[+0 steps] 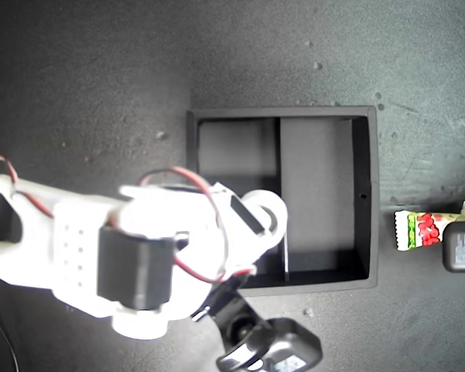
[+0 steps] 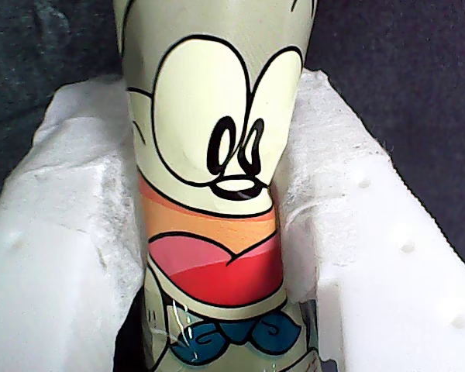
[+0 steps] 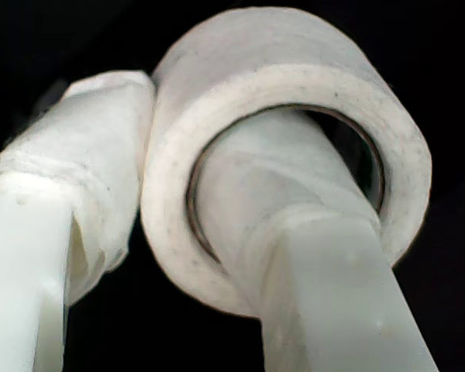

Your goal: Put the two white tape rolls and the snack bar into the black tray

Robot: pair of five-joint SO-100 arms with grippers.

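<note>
- Second wrist view: my second gripper has its jaws clamped on a white tape roll, one taped finger threaded through the roll's hole and the other pressed against its outer wall.
- Exterior view: that same roll shows at the tip of the big white arm, held over the black tray, above the compartments on the exterior view's left; whether it touches the tray floor I cannot tell.
- First wrist view: my first gripper has its jaws closed on the snack bar, whose cartoon-printed wrapper stands between the two white padded fingers.
- Exterior view: the snack bar is held up over the dark table just outside the tray wall at the exterior view's right, its far end under a dark gripper part at the frame edge.
- Only one tape roll is visible in these pictures.
</note>
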